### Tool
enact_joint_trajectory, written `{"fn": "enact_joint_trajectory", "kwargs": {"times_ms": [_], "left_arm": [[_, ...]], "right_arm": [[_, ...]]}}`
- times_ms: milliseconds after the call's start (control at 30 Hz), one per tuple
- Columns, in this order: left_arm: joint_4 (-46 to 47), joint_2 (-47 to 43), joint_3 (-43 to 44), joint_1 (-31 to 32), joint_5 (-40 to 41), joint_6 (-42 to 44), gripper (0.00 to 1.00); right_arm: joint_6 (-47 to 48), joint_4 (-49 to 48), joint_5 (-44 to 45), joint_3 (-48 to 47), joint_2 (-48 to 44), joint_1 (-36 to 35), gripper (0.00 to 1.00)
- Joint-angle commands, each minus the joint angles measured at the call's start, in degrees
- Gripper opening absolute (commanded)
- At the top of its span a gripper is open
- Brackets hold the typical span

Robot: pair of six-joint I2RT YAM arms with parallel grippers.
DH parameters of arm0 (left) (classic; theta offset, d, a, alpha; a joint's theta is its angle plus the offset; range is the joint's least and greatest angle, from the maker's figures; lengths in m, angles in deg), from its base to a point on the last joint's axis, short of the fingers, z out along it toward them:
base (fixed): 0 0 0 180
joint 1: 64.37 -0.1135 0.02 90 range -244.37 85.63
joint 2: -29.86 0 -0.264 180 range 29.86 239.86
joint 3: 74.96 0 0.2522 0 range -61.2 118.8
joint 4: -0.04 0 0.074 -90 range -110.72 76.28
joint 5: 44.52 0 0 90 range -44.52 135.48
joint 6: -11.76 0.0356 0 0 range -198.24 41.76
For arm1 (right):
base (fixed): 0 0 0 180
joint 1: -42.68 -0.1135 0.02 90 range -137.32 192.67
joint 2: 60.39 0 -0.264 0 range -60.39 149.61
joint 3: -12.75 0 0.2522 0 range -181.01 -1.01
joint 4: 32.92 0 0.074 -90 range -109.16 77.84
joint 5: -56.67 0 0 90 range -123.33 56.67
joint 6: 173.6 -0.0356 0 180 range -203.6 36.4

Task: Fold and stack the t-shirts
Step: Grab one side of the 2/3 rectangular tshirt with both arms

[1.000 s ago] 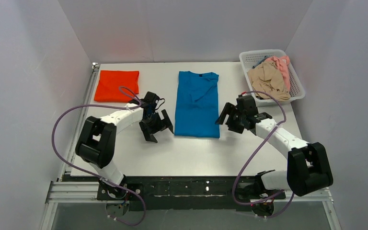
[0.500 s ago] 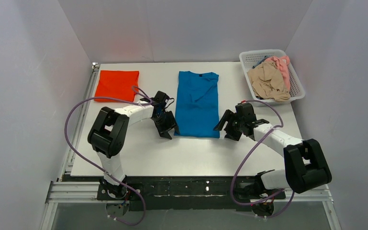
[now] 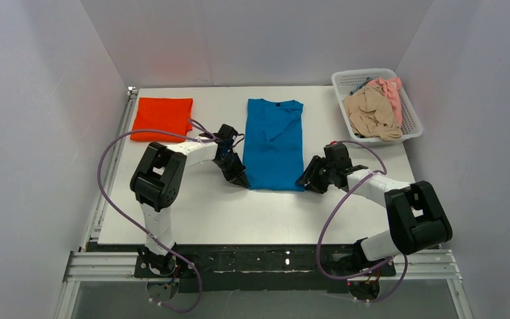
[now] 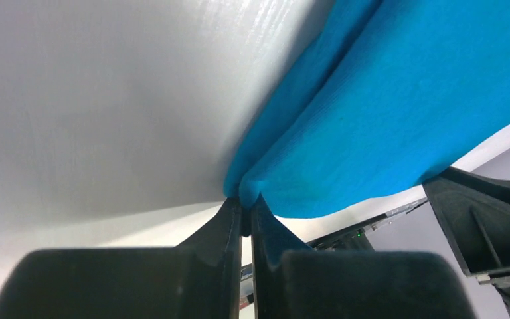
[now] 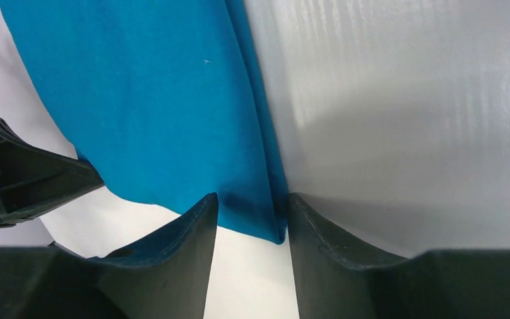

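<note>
The blue t-shirt (image 3: 275,143) lies folded lengthwise into a long strip mid-table, collar at the far end. My left gripper (image 3: 241,181) is down at its near left corner and shut on that corner; in the left wrist view the blue cloth (image 4: 385,113) bunches right at the closed tips of the left gripper (image 4: 246,199). My right gripper (image 3: 305,183) sits at the near right corner. In the right wrist view the right gripper (image 5: 252,199) stands open, astride the corner of the blue cloth (image 5: 146,100). The orange-red t-shirt (image 3: 163,118) lies folded at the far left.
A white mesh basket (image 3: 365,72) at the far right corner holds a crumpled beige shirt (image 3: 370,111) and a pink one (image 3: 390,90). White walls enclose the table (image 3: 252,212) on three sides. Purple cables loop beside both arms.
Both grippers moved inward and down to the blue t-shirt's near corners. The left jaws went from wide open to shut on the cloth; the right jaws narrowed around their corner.
</note>
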Motion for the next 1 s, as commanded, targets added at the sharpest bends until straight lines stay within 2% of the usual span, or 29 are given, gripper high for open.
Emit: {"fn": "enact_joint_trajectory", "kwargs": {"times_ms": [0,100,233,300,367,533,667,833,967], "left_arm": [[-4.9,4.4,-2.3,0.3,6.4,0.9,0.00],[-4.8,3.3,-3.7,0.3,6.9,0.5,0.00],[-4.2,1.0,-6.5,0.5,8.2,0.5,0.00],[-4.0,0.0,-8.3,0.6,8.1,0.1,0.00],[-3.9,-0.7,-10.2,0.7,7.3,0.2,0.00],[-3.9,-7.1,-18.4,1.2,8.1,0.5,0.00],[-5.1,-17.6,-26.4,3.7,9.0,-0.1,0.00],[-15.3,-34.4,-33.8,9.1,12.6,-3.1,0.00],[-25.0,-50.5,-37.0,14.1,14.3,-7.2,0.00]], "right_arm": [[1.0,-0.4,-0.4,-0.1,3.4,-0.3,0.48],[0.6,-1.3,-1.2,1.0,3.7,-0.9,0.38],[0.6,-1.0,-1.2,1.9,4.0,-1.1,0.14],[0.7,-0.4,-1.6,2.6,3.6,-1.3,0.11],[1.1,0.4,-1.8,3.6,2.7,-1.6,0.01],[4.1,6.8,-4.2,6.1,-1.0,-2.1,0.01],[4.9,14.1,-9.0,9.0,-7.1,-4.6,0.01],[2.7,27.6,-16.9,12.2,-18.8,-7.9,0.01],[-2.6,36.3,-23.9,11.9,-32.8,-9.9,0.01]]}}
